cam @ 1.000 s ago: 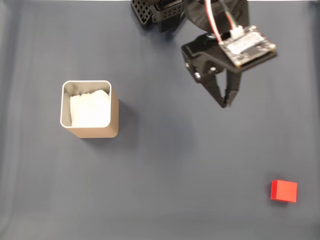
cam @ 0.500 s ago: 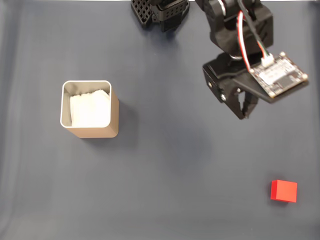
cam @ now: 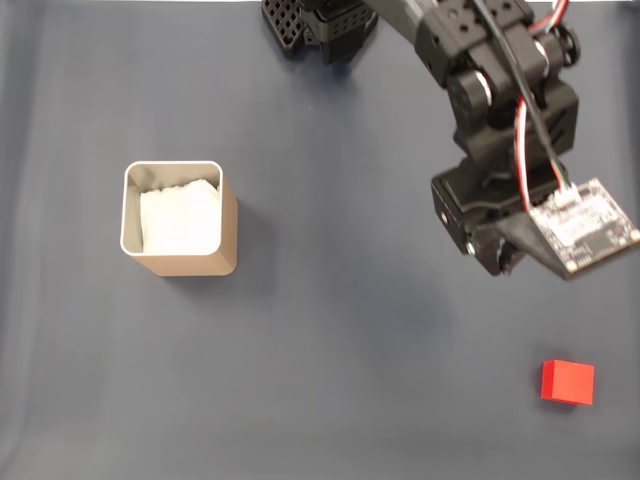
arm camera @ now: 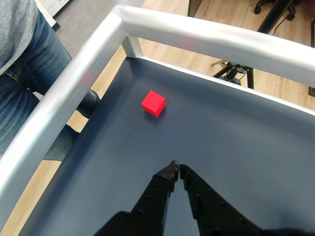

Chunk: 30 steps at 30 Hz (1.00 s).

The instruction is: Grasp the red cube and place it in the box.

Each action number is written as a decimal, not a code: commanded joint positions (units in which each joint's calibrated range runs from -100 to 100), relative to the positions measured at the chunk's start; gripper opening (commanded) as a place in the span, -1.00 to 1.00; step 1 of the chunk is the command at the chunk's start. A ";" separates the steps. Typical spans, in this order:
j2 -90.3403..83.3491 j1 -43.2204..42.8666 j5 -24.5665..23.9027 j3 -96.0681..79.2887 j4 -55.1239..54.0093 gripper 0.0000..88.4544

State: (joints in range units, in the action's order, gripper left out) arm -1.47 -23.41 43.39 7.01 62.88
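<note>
You are looking at a small red cube (cam: 568,382) that is sitting flat on the dark blue mat (cam: 330,340). It is bright red all over, with plain dull sides and sharp edges. In the wrist view the red cube (arm camera: 153,103) is showing its top and two sides, and the top is looking a bit lighter.

Let's use the box (cam: 180,220) as our marker. In the fixed view the cube is lying far to the right of the box and lower down, near the bottom right corner of the mat. Nothing is touching it.

The box is tan with round corners, a thin pale rim and white stuff inside. It is standing up and is much bigger than the cube.

Your gripper (arm camera: 175,167) is hanging over the mat, well apart from the cube, with its two black fingers (arm camera: 162,184) pressed together at the tips and holding nothing. In the fixed view the arm (cam: 500,110) is reaching out far to the right of the box
</note>
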 commanded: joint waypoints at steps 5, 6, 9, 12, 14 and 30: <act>7.66 0.37 1.47 11.67 -0.38 -0.90; 12.51 0.37 1.81 16.23 -1.69 -0.84; 15.27 0.37 1.86 18.60 -1.69 -0.79; 18.04 0.37 1.56 19.79 -2.51 -0.71; 19.69 0.37 1.56 19.79 -3.25 -0.66; 29.55 -0.05 1.17 22.61 -13.92 -0.31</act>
State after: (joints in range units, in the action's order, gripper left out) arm 27.95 -23.41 44.81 26.41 51.18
